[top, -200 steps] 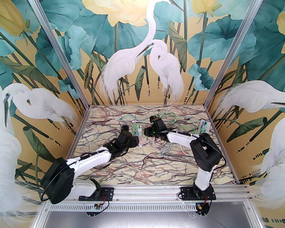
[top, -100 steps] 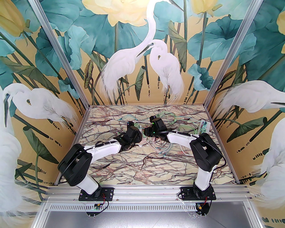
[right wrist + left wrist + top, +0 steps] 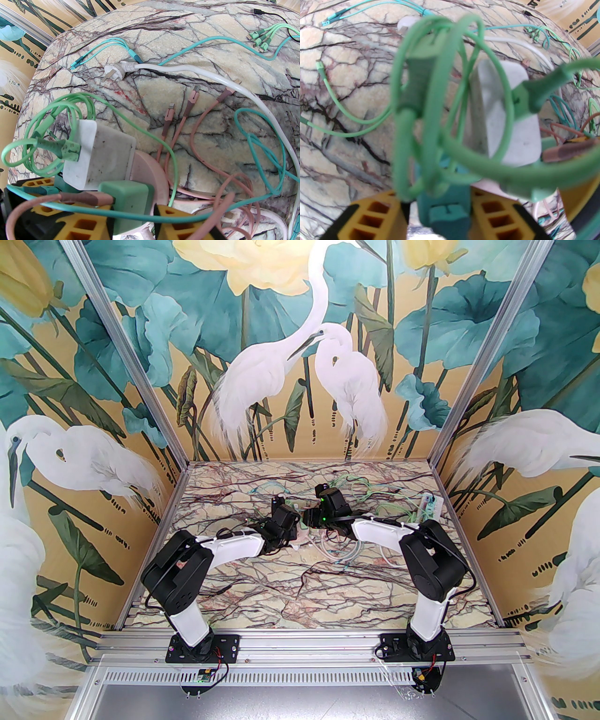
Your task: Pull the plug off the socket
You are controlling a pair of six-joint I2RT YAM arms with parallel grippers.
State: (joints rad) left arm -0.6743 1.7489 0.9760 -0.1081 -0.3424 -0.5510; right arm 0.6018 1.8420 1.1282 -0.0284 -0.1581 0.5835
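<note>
the teal plug [image 3: 445,206] seems seated in the pink socket [image 3: 146,168] near the middle of the table [image 3: 262,596], a little toward its far edge, with the left gripper [image 3: 440,204] clamped on it. the right gripper [image 3: 131,216] is closed round the green adapter [image 3: 126,199] seated in the same socket. likely trouble: the green cable [image 3: 431,100] looped across the plug may snag and drag the white adapter [image 3: 100,152] along, or a skewed pull may twist the socket out of the right grip. the plug is a blocky, matte teal piece with a notched near face; its prongs are hidden.
</note>
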